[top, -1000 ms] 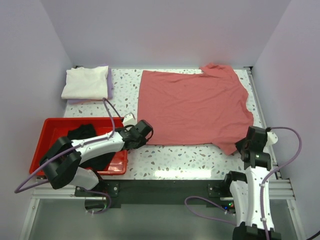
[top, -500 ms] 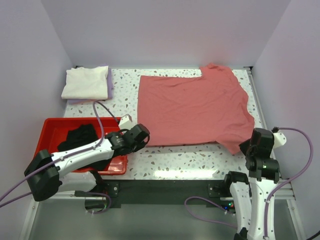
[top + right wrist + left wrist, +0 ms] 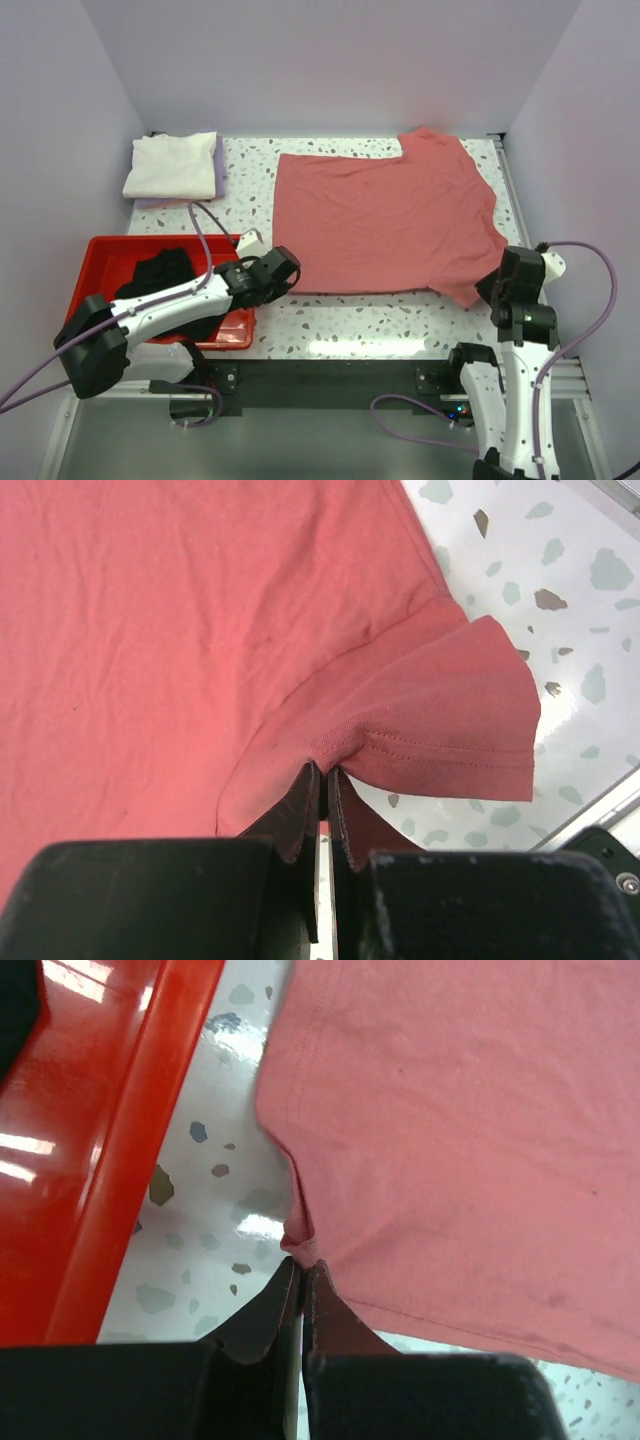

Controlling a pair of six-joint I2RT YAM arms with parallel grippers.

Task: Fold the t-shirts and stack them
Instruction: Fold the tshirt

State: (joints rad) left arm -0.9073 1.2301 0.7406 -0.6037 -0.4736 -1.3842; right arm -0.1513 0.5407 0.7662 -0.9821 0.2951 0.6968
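A salmon-red t-shirt [image 3: 385, 220] lies spread flat over the middle and right of the table. My left gripper [image 3: 284, 268] is shut on its near-left hem corner [image 3: 300, 1245], which bunches up between the black fingertips [image 3: 285, 1295]. At the near right, my right gripper [image 3: 492, 290] is shut on the hem of the shirt's sleeve [image 3: 440, 730]; the cloth puckers at the jaws. A folded cream-white t-shirt [image 3: 172, 165] rests on a pale lavender one [image 3: 220, 168] at the far left. A black t-shirt [image 3: 165, 272] lies in the red tray [image 3: 95, 262].
The red tray's wall [image 3: 130, 1160] runs close to the left of my left gripper. Speckled tabletop [image 3: 350, 315] shows in front of the shirt. A metal rail [image 3: 510, 190] borders the table's right edge, beside the right arm.
Both grippers rose a little with the shirt's edges in them; the shirt's left side shifted left and flattened. In the last half second little moved.
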